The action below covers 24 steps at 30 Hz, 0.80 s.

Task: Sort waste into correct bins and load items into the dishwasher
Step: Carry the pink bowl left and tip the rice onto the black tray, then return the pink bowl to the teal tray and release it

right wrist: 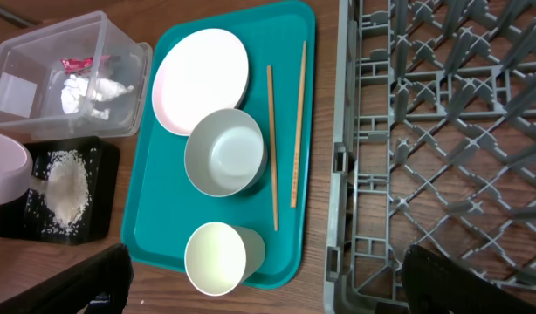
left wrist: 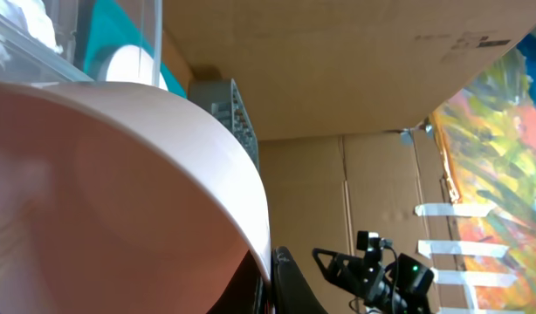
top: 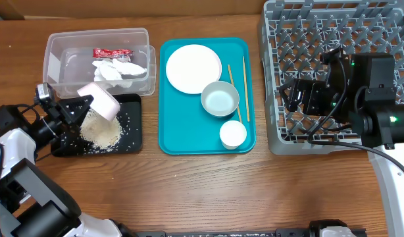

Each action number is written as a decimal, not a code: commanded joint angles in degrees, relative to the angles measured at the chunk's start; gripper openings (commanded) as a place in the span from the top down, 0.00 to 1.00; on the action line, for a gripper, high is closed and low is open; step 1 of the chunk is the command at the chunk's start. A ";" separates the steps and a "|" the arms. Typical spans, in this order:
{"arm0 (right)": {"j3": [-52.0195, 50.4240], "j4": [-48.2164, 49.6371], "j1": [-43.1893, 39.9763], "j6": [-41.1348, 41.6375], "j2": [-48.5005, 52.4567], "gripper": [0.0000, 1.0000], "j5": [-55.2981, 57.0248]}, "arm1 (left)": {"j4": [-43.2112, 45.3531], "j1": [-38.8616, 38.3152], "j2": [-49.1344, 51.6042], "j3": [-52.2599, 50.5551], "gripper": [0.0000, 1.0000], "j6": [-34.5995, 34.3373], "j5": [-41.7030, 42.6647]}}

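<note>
**Waste nearly sorted, rack not yet loaded**

At the left, the left gripper is pinched on the rim of the pink container. The container is tilted over the black tray, where the rice lies heaped with stray grains around it. Just behind, the clear tub holds the red wrapper and the tissue, so the waste looks about sorted. In the middle, the teal tray carries the large plate, bowl, cup and chopsticks, none loaded. At the right, the dish rack shows no dishes. The right gripper hangs over it, jaws spread wide, holding nothing. As I judge it, every item remains to be racked.
</note>
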 commanded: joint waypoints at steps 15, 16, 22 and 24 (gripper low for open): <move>1.62 0.28 0.22 0.04 0.17 0.00 0.09 | 1.40 -3.30 -2.54 0.13 0.96 -6.19 -5.18; 1.62 0.24 0.22 0.04 0.17 0.00 0.07 | 1.40 -4.74 -3.72 0.15 0.96 -6.23 -6.80; 1.62 -0.17 0.22 0.04 0.17 0.00 0.09 | 1.84 -25.31 -12.33 2.64 0.96 -6.71 -37.03; 1.62 -0.17 0.22 0.04 0.17 0.00 0.09 | 1.84 -33.88 -12.98 3.32 0.96 -6.64 -48.81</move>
